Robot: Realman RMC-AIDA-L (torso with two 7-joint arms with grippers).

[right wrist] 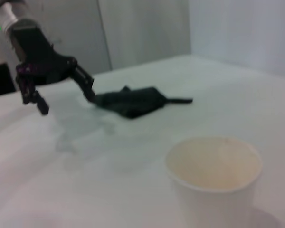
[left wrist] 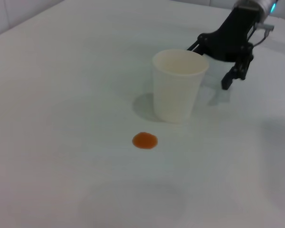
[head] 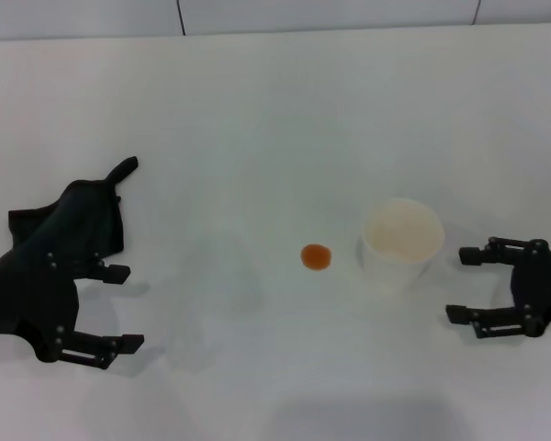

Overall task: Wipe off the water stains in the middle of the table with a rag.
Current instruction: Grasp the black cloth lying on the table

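the table (head: 275,110) is lying white and smooth under both arms. the water stains (head: 316,256) are showing as one small round orange-brown spot near the middle of the tabletop, just to the left of a whitish plastic cup (head: 402,241) that is standing upright; the spot and the cup are sitting close together but apart. in the left wrist view the spot (left wrist: 145,140) is lying in front of the cup (left wrist: 177,85), not touching it.

the rag (head: 73,223) is lying crumpled on the left side of the table, well apart from the spot, its pointed tail sticking up toward the far edge. in the right wrist view the rag (right wrist: 133,101) is resting flat on the surface.

the left gripper (head: 119,308) is hovering at the near-left, jaws spread wide and holding nothing, its body overlapping the rag's near edge in the head view. the right gripper (head: 462,285) is sitting at the right, just beyond the cup, jaws spread and holding nothing. the right gripper (left wrist: 217,65) is also showing behind the cup in the left wrist view.
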